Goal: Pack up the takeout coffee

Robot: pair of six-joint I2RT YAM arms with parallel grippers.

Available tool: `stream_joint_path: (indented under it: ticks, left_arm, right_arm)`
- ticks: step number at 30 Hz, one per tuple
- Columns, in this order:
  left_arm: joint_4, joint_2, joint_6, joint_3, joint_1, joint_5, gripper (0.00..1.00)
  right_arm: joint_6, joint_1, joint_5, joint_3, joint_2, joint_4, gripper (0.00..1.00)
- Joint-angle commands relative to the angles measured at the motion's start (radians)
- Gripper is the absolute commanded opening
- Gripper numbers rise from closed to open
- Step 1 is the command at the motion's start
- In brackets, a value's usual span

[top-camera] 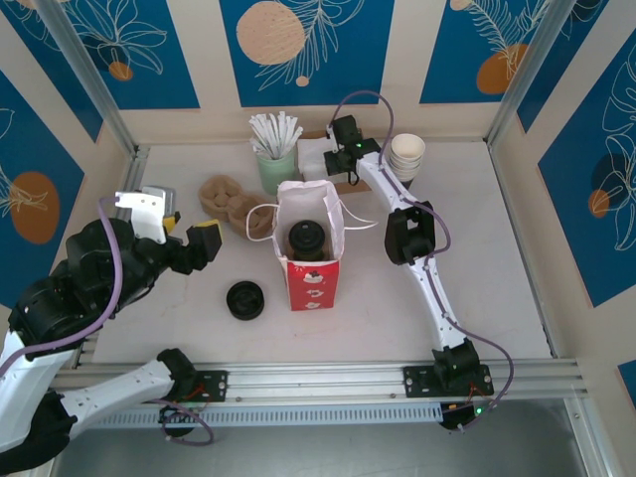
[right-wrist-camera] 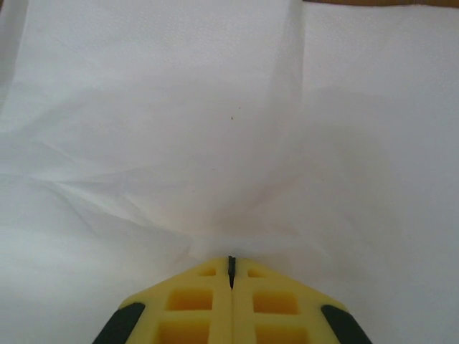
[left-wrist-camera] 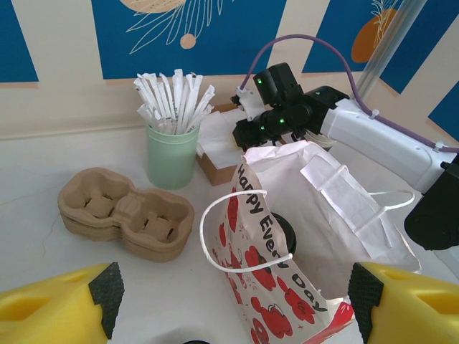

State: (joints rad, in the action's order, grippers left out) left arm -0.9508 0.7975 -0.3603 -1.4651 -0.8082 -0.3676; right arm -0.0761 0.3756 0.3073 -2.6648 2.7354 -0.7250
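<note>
While takeout coffee (top-camera: pixel 305 238) sits in bag (top-camera: pixel 308 286), left gripper (top-camera: pixel 191 234) gapes beside; right gripper (right-wrist-camera: pixel 229 262) hovers shut and empty above napkin (right-wrist-camera: pixel 229 143).

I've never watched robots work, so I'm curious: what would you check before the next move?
1. The takeout coffee sits inside the paper bag: ok.
2. The paper bag stands upright with its mouth open: ok.
3. The right gripper has its jaws shut on the white napkin: not yet.
4. Just one napkin is pinched: cannot tell.
5. The left gripper has its jaws open and is apart from the bag: ok.
</note>
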Motion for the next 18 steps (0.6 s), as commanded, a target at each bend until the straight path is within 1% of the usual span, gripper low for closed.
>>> stream_joint_path:
  ticks: [1, 3, 4, 5, 6, 8, 10, 12, 14, 18]
  left_arm:
    - [-0.008, -0.007, 0.004, 0.000, -0.007, 0.003, 0.83]
    - [-0.008, -0.007, 0.005, 0.002, -0.006, 0.003, 0.83]
    - [-0.008, -0.007, 0.004, 0.003, -0.006, 0.002, 0.83]
    - [-0.007, -0.007, 0.004, 0.003, -0.005, 0.001, 0.83]
    - [-0.007, -0.007, 0.004, 0.005, -0.006, 0.001, 0.84]
    - [-0.008, -0.009, 0.004, 0.009, -0.006, 0.000, 0.84]
    - [-0.008, -0.009, 0.003, 0.012, -0.006, 0.001, 0.84]
    - [-0.008, -0.008, 0.002, 0.013, -0.006, 0.001, 0.84]
    - [-0.008, -0.010, 0.001, 0.015, -0.006, -0.001, 0.84]
    - [-0.007, -0.014, -0.001, 0.020, -0.005, 0.000, 0.84]
  right_arm:
    - [0.013, 0.014, -0.010, -0.036, -0.085, 0.012, 0.01]
    - [0.015, 0.016, -0.005, -0.035, -0.096, 0.015, 0.01]
    - [0.016, 0.016, -0.007, -0.035, -0.101, 0.016, 0.02]
    - [0.016, 0.016, -0.009, -0.034, -0.102, 0.018, 0.06]
    - [0.016, 0.016, -0.008, -0.034, -0.104, 0.019, 0.13]
    - [0.016, 0.017, -0.004, -0.029, -0.103, 0.027, 0.37]
    - [0.022, 0.016, 0.002, -0.024, -0.099, 0.038, 0.51]
    - [0.023, 0.015, 0.016, -0.019, -0.092, 0.046, 0.60]
    - [0.021, 0.010, 0.019, -0.015, -0.083, 0.051, 0.65]
    - [0.020, 0.007, 0.028, -0.015, -0.055, 0.051, 0.70]
